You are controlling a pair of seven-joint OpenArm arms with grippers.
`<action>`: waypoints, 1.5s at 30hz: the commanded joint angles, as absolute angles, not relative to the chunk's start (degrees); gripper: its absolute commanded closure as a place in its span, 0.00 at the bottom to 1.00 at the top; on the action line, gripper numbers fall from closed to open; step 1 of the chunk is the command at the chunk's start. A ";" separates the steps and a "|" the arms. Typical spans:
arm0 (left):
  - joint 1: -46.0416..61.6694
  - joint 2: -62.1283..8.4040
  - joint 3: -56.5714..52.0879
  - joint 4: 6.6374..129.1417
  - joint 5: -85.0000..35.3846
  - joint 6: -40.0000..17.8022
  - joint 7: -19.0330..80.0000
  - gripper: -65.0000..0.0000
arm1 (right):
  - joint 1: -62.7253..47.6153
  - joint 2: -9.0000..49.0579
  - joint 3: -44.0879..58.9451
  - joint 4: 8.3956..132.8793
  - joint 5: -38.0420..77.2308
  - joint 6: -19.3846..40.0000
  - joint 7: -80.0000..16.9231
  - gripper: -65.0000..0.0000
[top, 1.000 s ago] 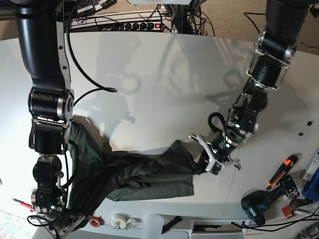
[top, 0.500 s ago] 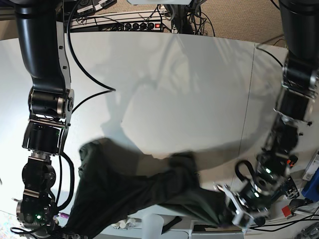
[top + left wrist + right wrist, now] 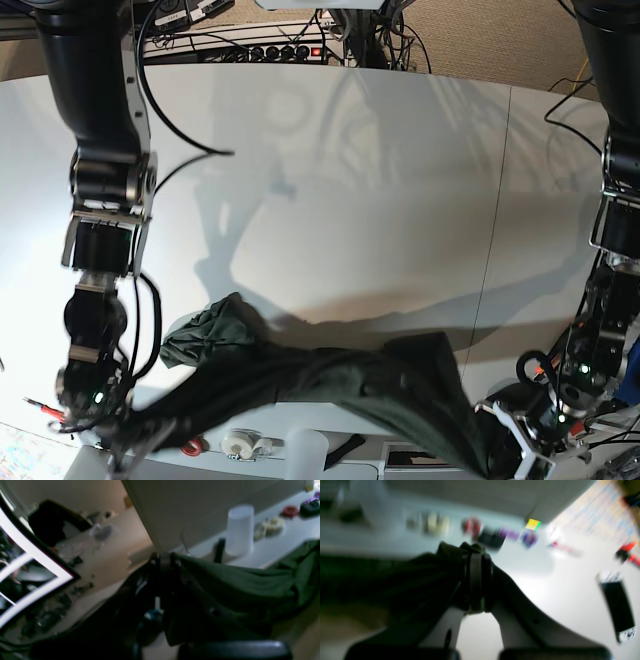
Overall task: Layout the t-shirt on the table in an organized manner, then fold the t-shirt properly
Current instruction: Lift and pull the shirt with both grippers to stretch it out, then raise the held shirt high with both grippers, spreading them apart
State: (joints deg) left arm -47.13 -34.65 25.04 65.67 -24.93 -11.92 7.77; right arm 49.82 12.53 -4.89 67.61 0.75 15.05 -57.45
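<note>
The dark green t-shirt [image 3: 330,385] hangs stretched in a bunched band over the near edge of the white table [image 3: 350,180]. A crumpled end [image 3: 210,325] lies toward the left. My left gripper [image 3: 500,455] is at the lower right of the base view, shut on one end of the cloth. In the left wrist view its fingertips [image 3: 163,557] pinch the t-shirt [image 3: 237,587], which trails off to the right. My right gripper [image 3: 135,435] is at the lower left, shut on the other end. The blurred right wrist view shows the closed gripper [image 3: 476,555] with the t-shirt [image 3: 407,580] bunched in it.
Below the table's near edge a ledge holds a white cup [image 3: 305,450], a tape roll [image 3: 240,442] and a red ring [image 3: 190,442]. A dark seam [image 3: 497,230] runs down the table on the right. Cables and a power strip [image 3: 270,50] lie beyond the far edge.
My left arm has drawn back toward the table's near edge. The t-shirt, gripped at both ends, has been lifted and pulled out longer between them.
</note>
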 commanded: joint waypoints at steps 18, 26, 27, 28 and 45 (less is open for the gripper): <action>-42.52 -39.40 24.45 66.54 -27.29 -16.62 6.68 1.00 | 29.67 13.04 -4.75 93.86 14.09 23.07 -61.73 1.00; -43.05 -43.29 22.48 66.57 -27.35 -16.60 5.56 1.00 | 27.66 13.02 -4.75 102.72 9.65 21.15 -58.24 1.00; -43.03 -43.57 21.04 66.57 -27.38 -16.60 5.58 1.00 | 27.86 12.99 -4.73 103.59 8.12 19.66 -56.27 1.00; -43.05 -43.72 19.42 66.57 -27.64 -16.58 5.58 1.00 | 28.36 12.99 -4.75 104.29 6.72 17.98 -54.37 1.00; -48.38 -49.43 6.13 66.54 -37.34 -22.17 11.03 1.00 | 46.06 9.67 -4.38 90.15 -1.72 10.46 -47.81 1.00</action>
State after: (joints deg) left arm -46.26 -48.34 6.76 65.73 -36.77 -22.61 12.91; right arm 43.94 9.37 -4.64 89.32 -1.41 10.74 -49.69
